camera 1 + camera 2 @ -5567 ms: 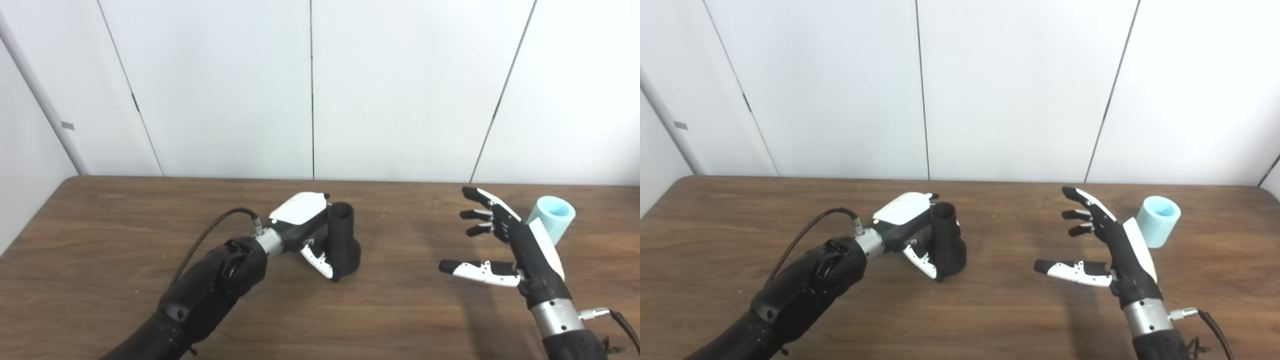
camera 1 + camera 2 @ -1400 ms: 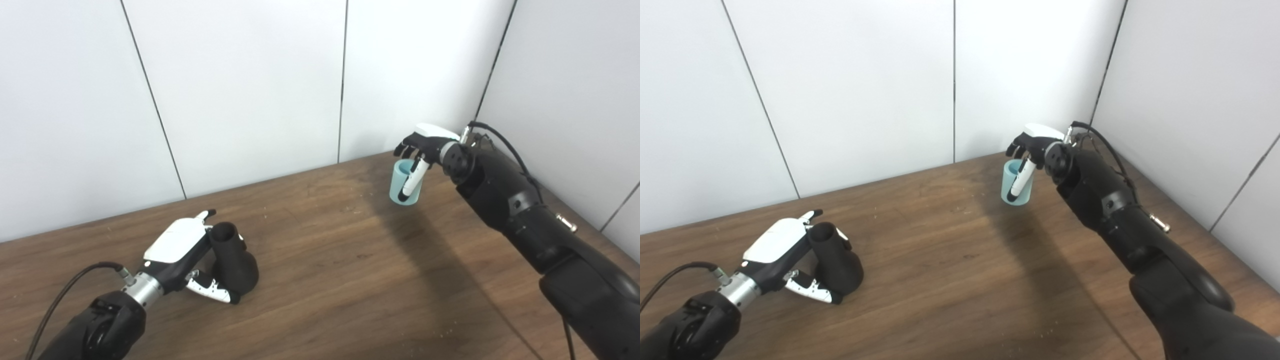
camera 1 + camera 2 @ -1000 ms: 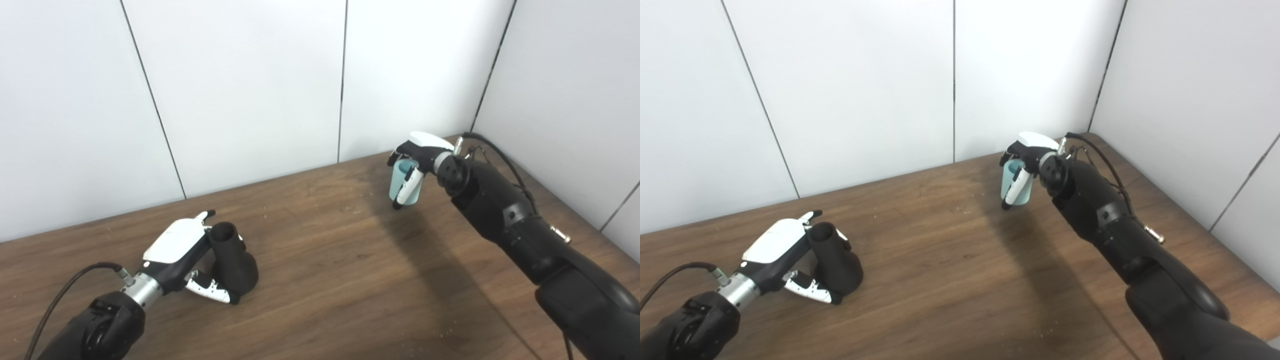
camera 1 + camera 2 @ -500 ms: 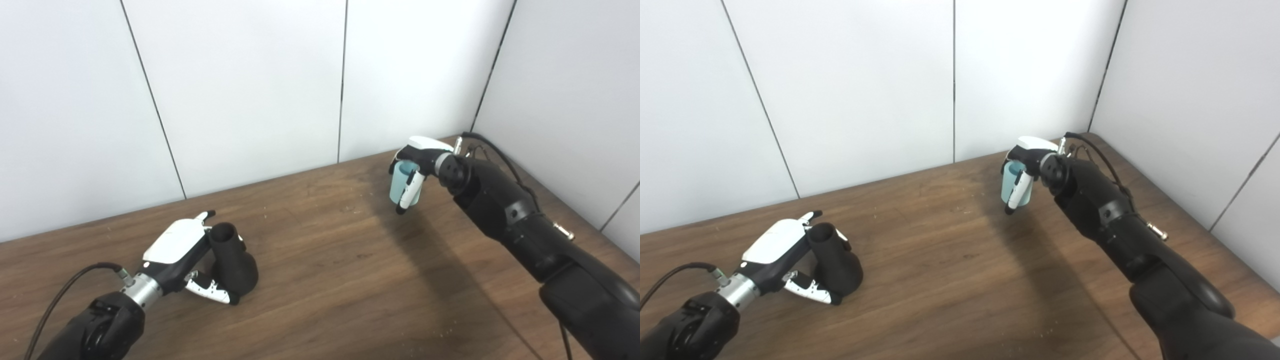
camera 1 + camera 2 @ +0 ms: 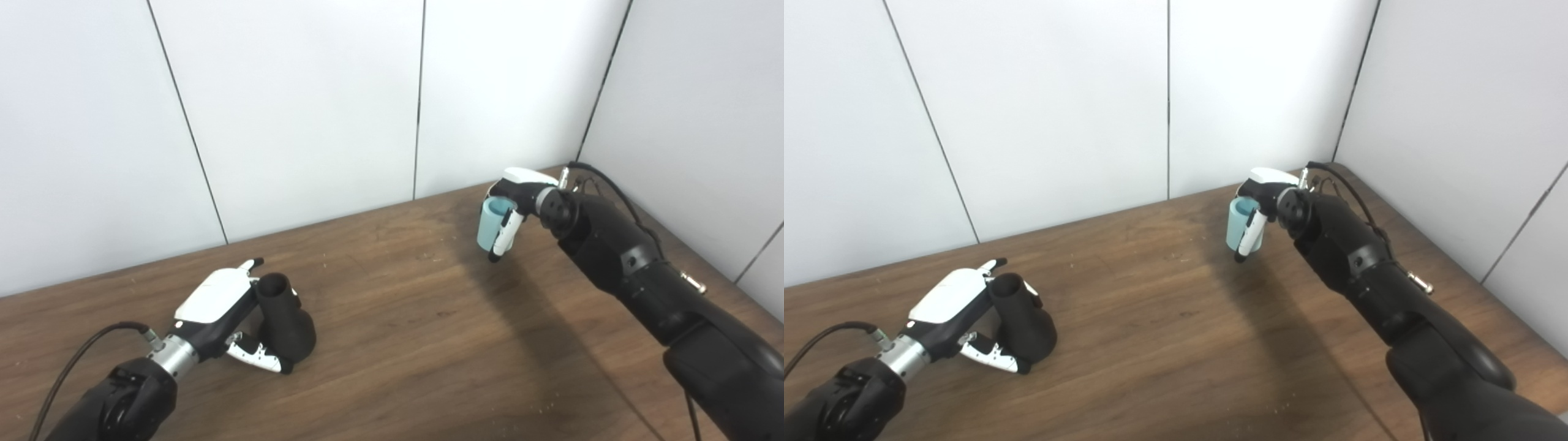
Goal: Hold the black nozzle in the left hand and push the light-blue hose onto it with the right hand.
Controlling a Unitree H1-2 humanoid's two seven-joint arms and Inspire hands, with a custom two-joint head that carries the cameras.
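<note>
left hand (image 5: 225, 313) gripping nozzle (image 5: 283, 320), right hand (image 5: 516, 195) holding hose (image 5: 490, 217)

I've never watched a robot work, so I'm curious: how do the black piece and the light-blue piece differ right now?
The black nozzle stands on the table in the left hand; the light-blue hose is held on the table by the right hand, far away near the wall corner. The black nozzle flares wide at its base; the light-blue hose is a plain short tube. The nozzle's opening faces up; the hose is tilted. Both are hollow and gripped.
</note>
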